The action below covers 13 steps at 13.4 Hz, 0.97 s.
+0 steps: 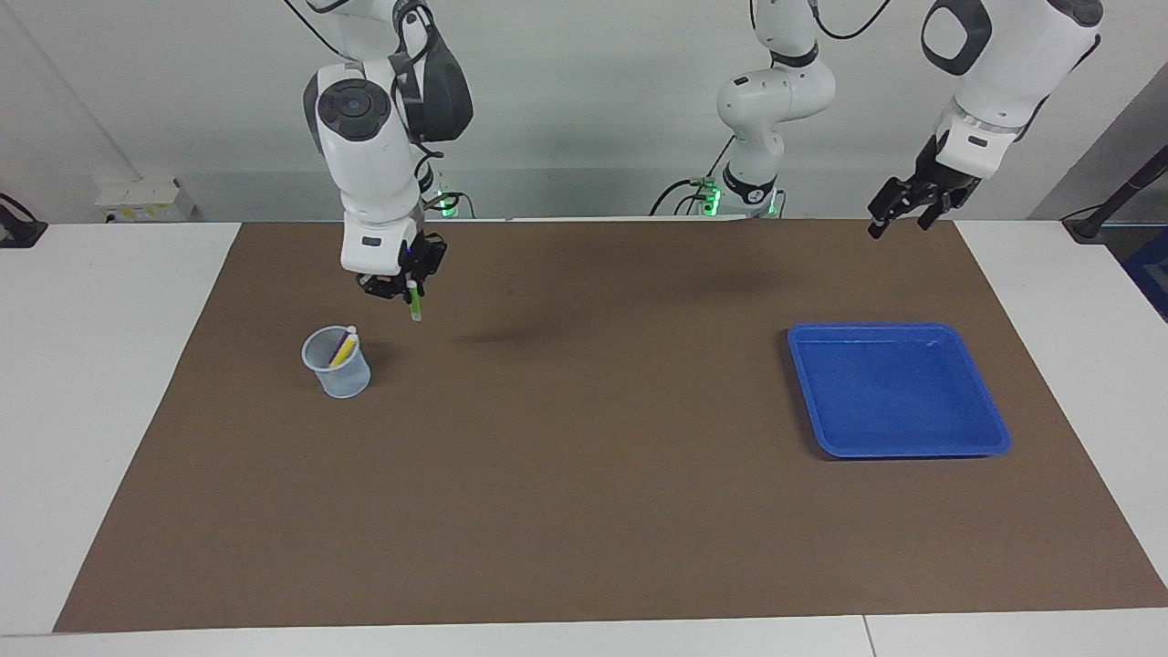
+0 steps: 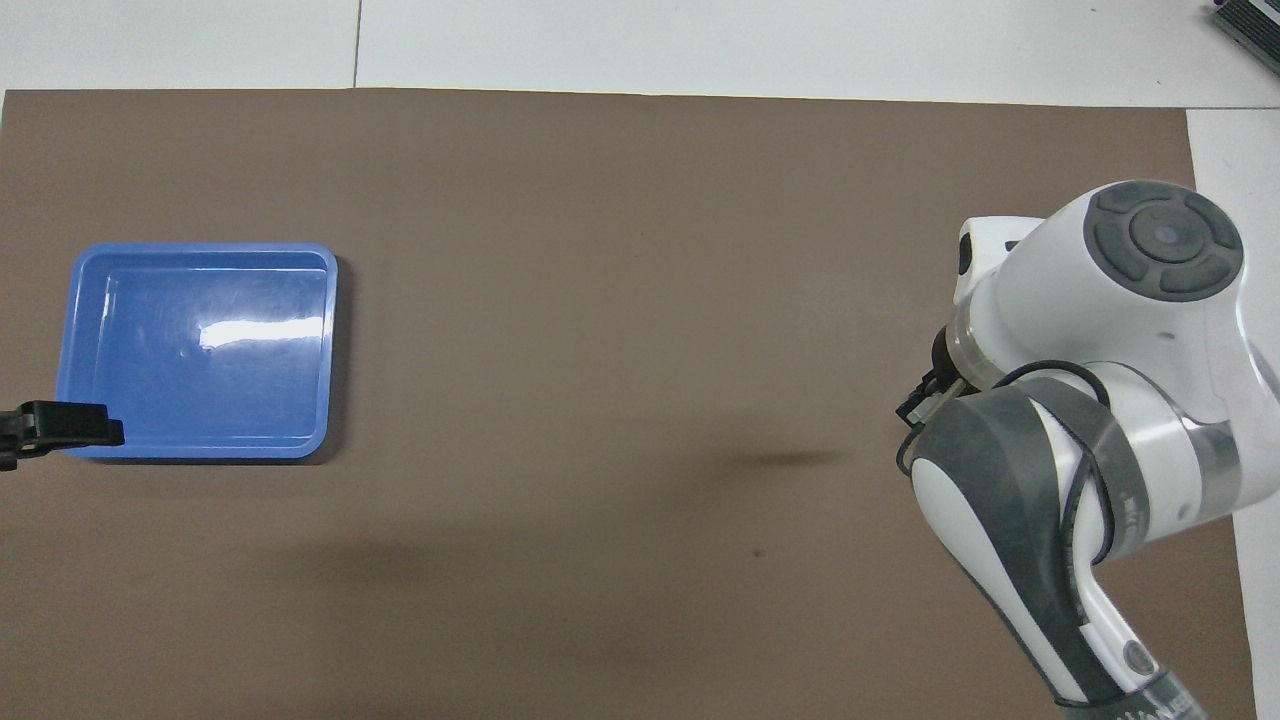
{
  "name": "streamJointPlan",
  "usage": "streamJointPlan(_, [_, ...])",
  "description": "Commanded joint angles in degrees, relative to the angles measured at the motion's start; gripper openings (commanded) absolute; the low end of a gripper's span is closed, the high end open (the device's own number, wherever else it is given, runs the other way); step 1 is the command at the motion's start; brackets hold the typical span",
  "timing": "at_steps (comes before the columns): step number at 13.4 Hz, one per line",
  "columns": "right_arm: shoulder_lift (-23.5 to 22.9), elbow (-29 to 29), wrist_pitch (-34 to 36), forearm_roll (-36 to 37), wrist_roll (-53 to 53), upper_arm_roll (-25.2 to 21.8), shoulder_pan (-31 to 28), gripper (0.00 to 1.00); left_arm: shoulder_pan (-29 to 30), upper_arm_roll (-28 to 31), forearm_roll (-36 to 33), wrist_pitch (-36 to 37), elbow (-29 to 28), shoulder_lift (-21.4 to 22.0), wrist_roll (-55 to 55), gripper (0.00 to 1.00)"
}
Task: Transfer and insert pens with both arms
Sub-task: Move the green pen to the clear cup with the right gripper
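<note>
My right gripper (image 1: pixel 401 290) is shut on the green pen (image 1: pixel 415 306), which hangs upright from it with its pale end down. It hangs in the air over the mat just beside a clear plastic cup (image 1: pixel 338 365). The purple pen (image 1: pixel 341 347) and the yellow pen (image 1: pixel 347 351) stand tilted in the cup. In the overhead view the right arm (image 2: pixel 1100 330) hides the cup, the pens and most of its own gripper. My left gripper (image 1: pixel 899 217) is open and empty, raised over the mat's edge at the left arm's end, and is moving; one of its fingers (image 2: pixel 65 424) shows in the overhead view.
A blue tray (image 1: pixel 899 447) lies empty on the brown mat (image 1: pixel 584 474) toward the left arm's end; it also shows in the overhead view (image 2: pixel 200 445). White tabletop (image 1: pixel 91 411) borders the mat.
</note>
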<state>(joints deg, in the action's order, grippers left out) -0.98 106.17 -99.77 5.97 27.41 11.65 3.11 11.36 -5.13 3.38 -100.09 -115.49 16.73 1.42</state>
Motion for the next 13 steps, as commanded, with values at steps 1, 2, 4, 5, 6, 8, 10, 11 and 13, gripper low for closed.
streamJointPlan(1, [0.9,0.3,0.3,5.8,8.2,0.8,-0.9,0.0,0.4,-0.4,-2.1,3.0,8.2,-5.1,-1.1,1.0])
streamJointPlan(2, [0.9,0.5,-0.6,7.8,12.2,0.8,-0.9,0.0,0.4,-0.4,-2.1,3.1,9.4,-5.9,-1.1,1.0])
streamJointPlan(4, [0.8,1.3,-3.3,9.5,19.1,0.8,-2.9,0.0,-0.5,-0.5,-4.0,2.5,10.5,-6.6,-1.1,1.0])
streamJointPlan(5, [0.8,1.8,-5.2,10.4,22.7,0.8,-4.0,0.0,-0.6,-0.6,-4.3,2.4,10.8,-6.8,-1.1,1.0])
streamJointPlan(6, [0.9,2.7,-7.0,10.7,25.2,0.8,-5.0,0.0,-0.6,-0.7,-4.4,2.3,11.2,-7.1,-1.1,1.0])
streamJointPlan(8, [1.2,5.3,-9.6,10.6,26.4,0.8,-7.9,0.0,-0.7,-0.8,-4.5,2.4,12.5,-7.5,-1.1,1.0])
streamJointPlan(10, [1.7,7.3,-12.5,10.0,27.9,0.9,-10.1,0.0,-1.1,-0.6,-4.4,2.7,13.3,-8.2,-1.1,1.0])
streamJointPlan(11, [1.7,7.4,-12.6,9.9,27.7,0.8,-10.1,0.02,-2.6,-0.2,-4.4,2.9,13.3,-8.3,-1.1,1.0])
streamJointPlan(13, [1.7,8.5,-12.6,9.2,26.5,0.8,-10.3,0.06,-4.7,1.7,-4.5,3.2,14.1,-9.3,-1.0,1.0])
